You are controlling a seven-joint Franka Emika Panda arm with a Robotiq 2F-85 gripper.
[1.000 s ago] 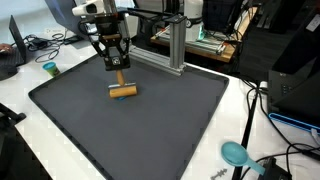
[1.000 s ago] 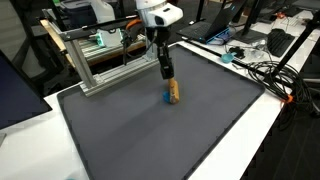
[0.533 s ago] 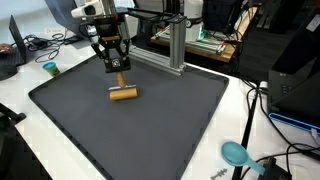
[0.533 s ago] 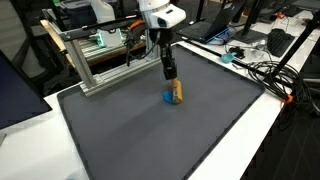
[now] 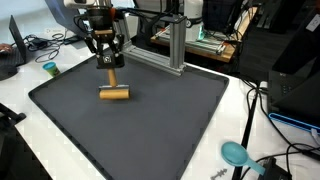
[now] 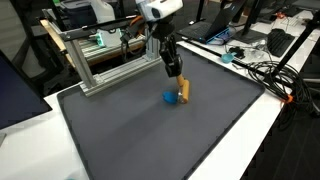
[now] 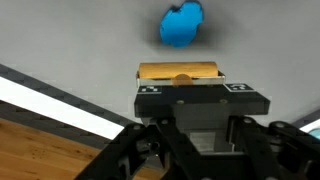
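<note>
Robot claw (image 5: 107, 62) clamped on the thin stem of a small wooden roller (image 5: 114, 93), over a dark grey mat (image 5: 150, 135) that covers most of a white bench (image 5: 228, 115). The roller hangs with its stem upright and its head crosswise at the bottom, low over the mat. Whether the head touches the mat cannot be told. It is over the part of the mat towards the edge lined by an aluminium frame (image 5: 172, 45), well away from the opposite edge. In an exterior view, a small blue piece (image 6: 171, 98) lies on the mat just beside the roller head. The wrist view shows it beyond the head, apart from it. A teal cup (image 5: 49, 69) stands on the bench off one corner of the mat, and a teal round object (image 5: 236, 153) lies near the bench's front edge.
</note>
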